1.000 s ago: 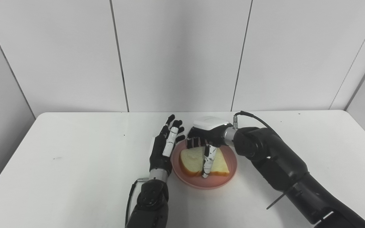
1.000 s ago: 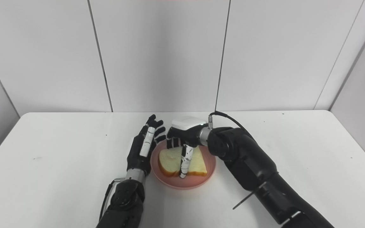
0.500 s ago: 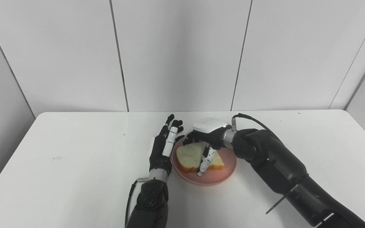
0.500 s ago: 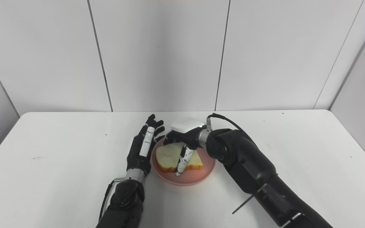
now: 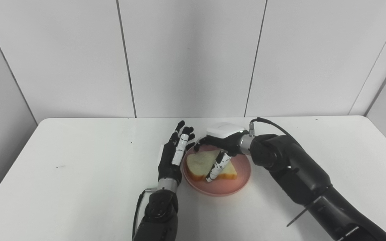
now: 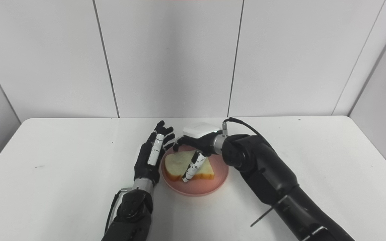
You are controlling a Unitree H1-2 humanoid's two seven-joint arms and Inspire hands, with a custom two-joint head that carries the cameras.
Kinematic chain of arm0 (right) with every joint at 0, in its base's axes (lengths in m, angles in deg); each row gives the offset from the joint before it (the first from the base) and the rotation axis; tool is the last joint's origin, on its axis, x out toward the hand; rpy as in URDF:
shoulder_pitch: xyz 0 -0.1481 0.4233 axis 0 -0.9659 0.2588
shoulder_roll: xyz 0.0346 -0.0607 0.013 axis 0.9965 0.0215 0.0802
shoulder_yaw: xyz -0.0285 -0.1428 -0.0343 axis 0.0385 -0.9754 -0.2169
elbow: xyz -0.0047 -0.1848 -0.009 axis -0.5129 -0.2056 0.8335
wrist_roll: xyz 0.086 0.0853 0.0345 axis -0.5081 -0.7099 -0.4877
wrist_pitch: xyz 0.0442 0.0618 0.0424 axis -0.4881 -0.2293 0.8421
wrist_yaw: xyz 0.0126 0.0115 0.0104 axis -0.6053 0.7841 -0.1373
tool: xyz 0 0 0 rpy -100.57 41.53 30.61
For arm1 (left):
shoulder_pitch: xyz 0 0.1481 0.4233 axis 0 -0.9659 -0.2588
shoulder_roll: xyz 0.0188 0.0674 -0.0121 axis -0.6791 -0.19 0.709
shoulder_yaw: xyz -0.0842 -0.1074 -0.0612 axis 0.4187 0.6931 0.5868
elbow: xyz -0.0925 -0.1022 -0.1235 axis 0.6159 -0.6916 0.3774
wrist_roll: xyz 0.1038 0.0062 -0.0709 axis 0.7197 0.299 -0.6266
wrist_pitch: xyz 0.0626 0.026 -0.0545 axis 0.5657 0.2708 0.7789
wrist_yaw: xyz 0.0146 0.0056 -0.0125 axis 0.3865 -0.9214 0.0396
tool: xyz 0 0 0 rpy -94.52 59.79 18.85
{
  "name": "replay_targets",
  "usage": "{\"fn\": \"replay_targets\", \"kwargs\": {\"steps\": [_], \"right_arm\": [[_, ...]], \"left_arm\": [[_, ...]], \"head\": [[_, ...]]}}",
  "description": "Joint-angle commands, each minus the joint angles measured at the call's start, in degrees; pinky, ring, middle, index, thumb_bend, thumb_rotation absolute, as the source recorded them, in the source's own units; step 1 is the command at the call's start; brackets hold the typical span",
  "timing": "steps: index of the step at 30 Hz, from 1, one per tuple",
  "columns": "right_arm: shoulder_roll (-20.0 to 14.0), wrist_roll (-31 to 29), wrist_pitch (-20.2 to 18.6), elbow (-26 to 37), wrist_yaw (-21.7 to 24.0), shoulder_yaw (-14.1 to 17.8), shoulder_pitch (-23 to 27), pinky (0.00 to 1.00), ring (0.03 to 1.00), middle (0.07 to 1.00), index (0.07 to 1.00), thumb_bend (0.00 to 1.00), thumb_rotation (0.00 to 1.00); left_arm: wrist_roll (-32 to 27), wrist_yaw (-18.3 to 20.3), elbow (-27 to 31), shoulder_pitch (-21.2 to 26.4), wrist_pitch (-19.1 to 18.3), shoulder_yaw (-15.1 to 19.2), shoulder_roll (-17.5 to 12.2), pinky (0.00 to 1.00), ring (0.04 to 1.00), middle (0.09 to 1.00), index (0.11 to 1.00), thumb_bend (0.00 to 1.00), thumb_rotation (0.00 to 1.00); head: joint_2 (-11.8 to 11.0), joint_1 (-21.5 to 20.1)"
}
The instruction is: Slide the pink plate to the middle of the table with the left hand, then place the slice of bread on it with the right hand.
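Note:
The pink plate [image 5: 240,179] sits near the middle of the white table. The slice of bread [image 5: 198,163] lies flat on its left half. My right hand [image 5: 221,142] hovers over the plate's far side. Its fingers are spread just past the bread's far edge, and its thumb [image 5: 214,166] lies slantwise across the slice. My left hand [image 5: 173,155] stands on edge, open and empty, right beside the plate's left rim, with the palm facing the plate. In the right eye view the bread [image 6: 176,164] and the left hand [image 6: 150,157] stand the same way.
The white table [image 5: 79,167] ends at a panelled wall behind. My right forearm [image 5: 297,174] crosses the table's right front. A cable [image 5: 268,122] loops off the right wrist.
The bread already lay on the plate. The right hand spread its fingers and drew slightly up and right. The plate shifted a little away from me. The left hand stayed put.

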Motion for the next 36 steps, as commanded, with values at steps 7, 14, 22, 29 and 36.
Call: {"fn": "replay_targets", "kwargs": {"steps": [7,14,22,29,36], "right_arm": [[-3.5,-2.6,-4.6,8.6,6.2,2.5,3.3,0.74,0.840,0.839,0.750,1.00,0.31],[-4.4,-10.0,-5.0,11.1,4.7,8.5,1.3,0.68,0.796,0.824,0.748,1.00,0.29],[-0.9,-17.1,3.9,4.1,-12.6,17.2,-5.0,0.72,0.806,0.828,0.806,0.98,0.72],[6.5,-23.8,5.7,-5.3,-25.5,23.2,-8.7,0.73,0.834,0.868,0.860,0.90,0.99],[13.9,-35.2,5.7,-12.4,-33.4,31.8,-10.0,0.77,0.848,0.871,0.870,0.84,1.00]], "left_arm": [[-0.5,-0.2,-1.9,-1.4,-2.2,0.2,0.3,0.76,0.823,0.841,0.884,0.82,0.76],[-0.4,-0.3,-2.3,-1.1,-1.9,0.3,0.2,0.76,0.820,0.841,0.882,0.82,0.76],[-0.5,-0.6,-1.5,-1.0,-2.6,0.7,-0.2,0.77,0.845,0.854,0.885,0.81,0.76],[0.1,-1.0,-1.0,-1.1,-1.4,0.8,-0.8,0.78,0.868,0.862,0.896,0.78,0.77],[0.7,-2.0,-1.3,-1.0,0.0,1.1,-1.4,0.79,0.884,0.875,0.909,0.81,0.79]], "head": [[0.0,0.1],[-0.2,0.1],[-0.4,0.2],[-0.5,0.2],[-1.0,-0.4]]}}
